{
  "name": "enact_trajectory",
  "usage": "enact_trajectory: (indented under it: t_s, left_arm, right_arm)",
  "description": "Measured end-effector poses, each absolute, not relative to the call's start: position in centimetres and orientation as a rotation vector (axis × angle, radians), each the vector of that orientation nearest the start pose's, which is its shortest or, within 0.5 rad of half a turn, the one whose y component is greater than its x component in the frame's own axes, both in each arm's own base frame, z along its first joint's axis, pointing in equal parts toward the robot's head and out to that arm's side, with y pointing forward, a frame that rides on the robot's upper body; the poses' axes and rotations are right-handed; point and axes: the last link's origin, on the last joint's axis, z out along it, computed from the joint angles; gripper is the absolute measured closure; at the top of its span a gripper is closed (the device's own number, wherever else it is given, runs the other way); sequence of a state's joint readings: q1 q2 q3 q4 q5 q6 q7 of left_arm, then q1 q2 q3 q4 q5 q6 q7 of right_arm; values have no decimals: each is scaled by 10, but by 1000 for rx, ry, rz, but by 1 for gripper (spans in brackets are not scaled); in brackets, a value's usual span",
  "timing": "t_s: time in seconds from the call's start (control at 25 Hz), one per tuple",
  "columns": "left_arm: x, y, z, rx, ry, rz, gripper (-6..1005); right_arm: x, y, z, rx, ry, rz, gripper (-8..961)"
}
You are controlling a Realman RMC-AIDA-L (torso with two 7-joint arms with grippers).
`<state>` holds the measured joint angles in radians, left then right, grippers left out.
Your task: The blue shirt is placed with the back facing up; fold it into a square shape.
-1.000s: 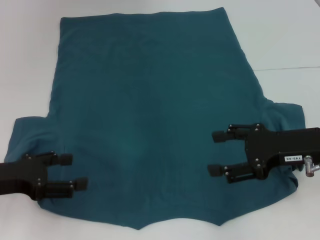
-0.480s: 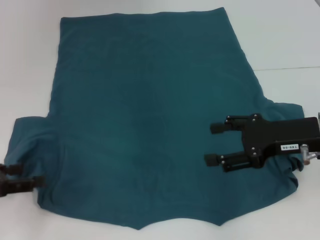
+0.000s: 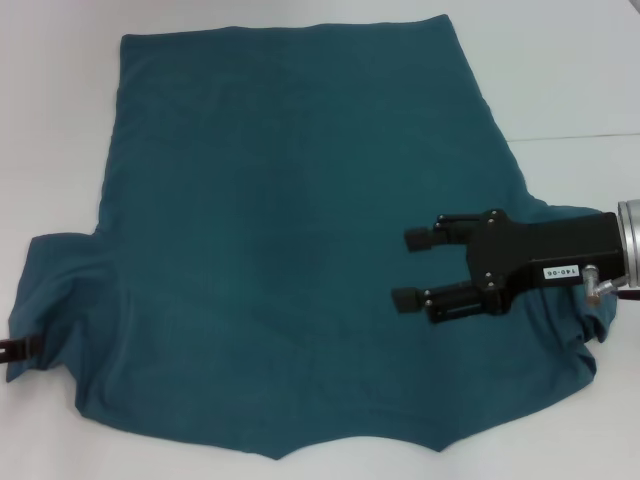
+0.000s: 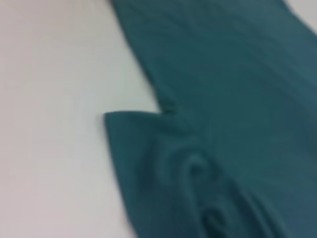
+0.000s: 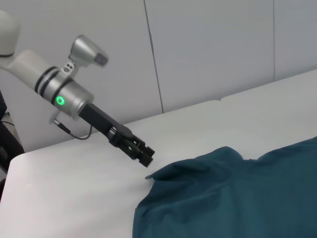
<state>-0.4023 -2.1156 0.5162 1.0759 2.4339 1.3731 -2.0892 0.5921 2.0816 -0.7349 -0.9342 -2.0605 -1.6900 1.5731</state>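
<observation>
My right gripper [image 3: 408, 268] hovers jaws wide over the blue shirt [image 3: 280, 200], ready to pinch; my left gripper [image 5: 145, 156] sits beside its sleeve, jaw state unclear

I see the blue shirt [image 3: 290, 230] as a plain dark teal, no print showing. It lies on a white counter [image 3: 570, 70]. My right gripper [image 3: 418, 268] is black, with a small white label.
</observation>
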Motion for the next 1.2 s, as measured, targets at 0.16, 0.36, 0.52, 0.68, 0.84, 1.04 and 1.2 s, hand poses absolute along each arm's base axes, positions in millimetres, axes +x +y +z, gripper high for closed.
enact_trajectory:
  t_s: [0.16, 0.36, 0.52, 0.68, 0.84, 1.04, 1.2]
  left_arm:
    - [-349, 325, 70, -2044, -1400, -174, 72]
    - [-348, 328, 63, -2032, -1392, -164, 83]
    - [-348, 330, 61, -2014, -1384, -166, 92]
    - [-347, 330, 57, -2030, -1370, -143, 100]
    - [-346, 330, 53, -2046, -1360, -115, 135]
    - [-347, 330, 53, -2045, -1354, -93, 178]
    - [-348, 332, 54, -2033, -1345, -92, 213]
  right_arm:
    - [211, 352, 34, -2845, 454, 585, 44]
    - [208, 355, 34, -2844, 456, 585, 44]
    - [206, 357, 35, -2838, 461, 587, 44]
    - [205, 358, 35, -2835, 462, 588, 44]
    - [205, 359, 35, -2829, 462, 586, 44]
    - [205, 359, 36, -2826, 458, 586, 44]
    - [204, 359, 35, -2827, 458, 589, 44]
